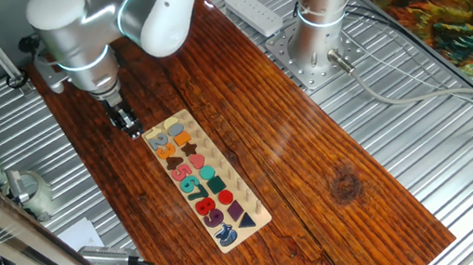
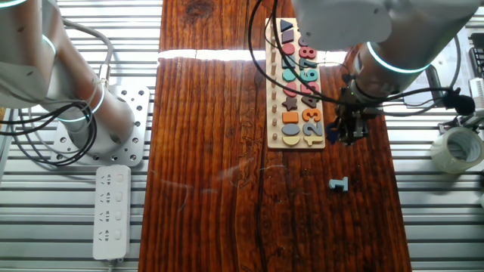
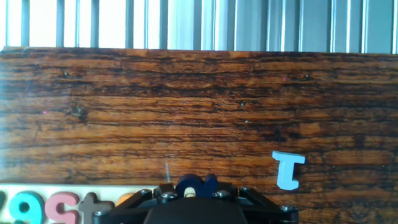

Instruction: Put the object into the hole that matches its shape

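nearest the hand camera, the end effector [image 3: 194, 194] grips the navy piece [image 3: 196, 184] just beside the puzzle board [image 2: 296, 83] corner; insertion into its hole remains.

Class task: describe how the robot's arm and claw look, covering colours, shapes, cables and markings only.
The arm is built of rounded white and silver-grey segments, with a glowing light-blue ring at the wrist. Black cables loop beside the wrist. The claw is small, black and two-fingered.

pale blue piece [image 2: 339, 184], power strip [image 2: 110, 211], tape roll [image 2: 458, 149]
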Robot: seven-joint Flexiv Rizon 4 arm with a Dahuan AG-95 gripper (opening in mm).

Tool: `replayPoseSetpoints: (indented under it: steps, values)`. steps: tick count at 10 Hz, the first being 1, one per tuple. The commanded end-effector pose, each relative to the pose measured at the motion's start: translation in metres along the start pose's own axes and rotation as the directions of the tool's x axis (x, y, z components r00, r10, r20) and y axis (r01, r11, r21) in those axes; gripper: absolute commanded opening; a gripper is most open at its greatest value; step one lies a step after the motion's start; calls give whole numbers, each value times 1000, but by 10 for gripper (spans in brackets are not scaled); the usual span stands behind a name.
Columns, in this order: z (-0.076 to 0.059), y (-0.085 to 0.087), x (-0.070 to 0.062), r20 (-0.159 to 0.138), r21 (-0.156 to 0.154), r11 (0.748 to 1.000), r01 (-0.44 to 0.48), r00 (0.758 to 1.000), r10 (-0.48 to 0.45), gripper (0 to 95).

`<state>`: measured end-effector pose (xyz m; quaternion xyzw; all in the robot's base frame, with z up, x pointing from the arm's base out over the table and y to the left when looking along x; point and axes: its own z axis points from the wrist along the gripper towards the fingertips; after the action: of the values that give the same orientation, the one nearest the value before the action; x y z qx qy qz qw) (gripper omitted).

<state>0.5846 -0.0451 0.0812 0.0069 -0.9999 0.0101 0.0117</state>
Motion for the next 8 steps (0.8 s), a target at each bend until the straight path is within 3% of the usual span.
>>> replayPoseSetpoints:
  steps: [1,3,4,6,8]
  values:
    - [0,0,1,-22,-3,1000,27,999,-27,0]
    - [0,0,1,-29,-7,999,49,998,-49,0]
    - [0,0,1,-51,-14,999,49,997,-50,0]
    - [0,0,1,-67,-76,997,-25,998,20,0]
    - [0,0,1,-81,-99,994,-45,996,37,0]
